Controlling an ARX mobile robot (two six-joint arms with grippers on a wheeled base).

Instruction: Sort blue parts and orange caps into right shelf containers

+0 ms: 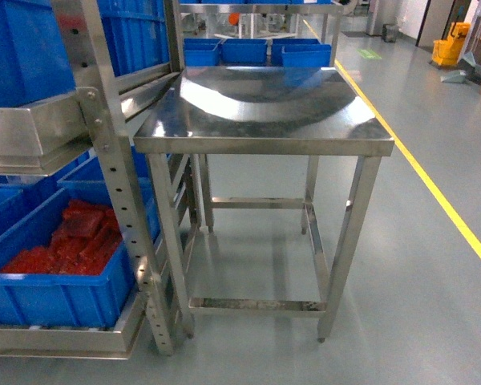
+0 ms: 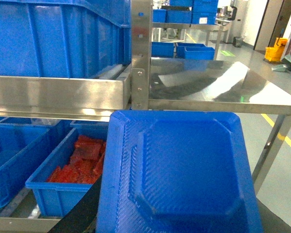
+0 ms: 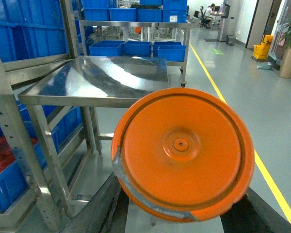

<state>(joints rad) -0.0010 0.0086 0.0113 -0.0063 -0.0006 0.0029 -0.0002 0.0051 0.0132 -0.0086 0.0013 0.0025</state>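
Observation:
A large blue part [image 2: 184,170], a shallow moulded tray shape, fills the lower left wrist view, and my left gripper [image 2: 179,224] is shut on it; one black finger [image 2: 80,213] shows at its left edge. In the right wrist view a round orange cap [image 3: 182,150] with grey tape on its rim sits between the black fingers [image 3: 99,208], my right gripper [image 3: 177,216] shut on it. Blue containers [image 1: 32,297] stand on the steel rack at the left of the head view; the lower one [image 2: 63,191] holds red pieces. Neither gripper shows in the head view.
A steel table [image 1: 264,120] stands straight ahead, its top bare and shiny. The rack post [image 1: 112,176] rises at its left. More blue crates [image 1: 244,52] sit behind the table. A yellow floor line [image 1: 441,200] runs along the right.

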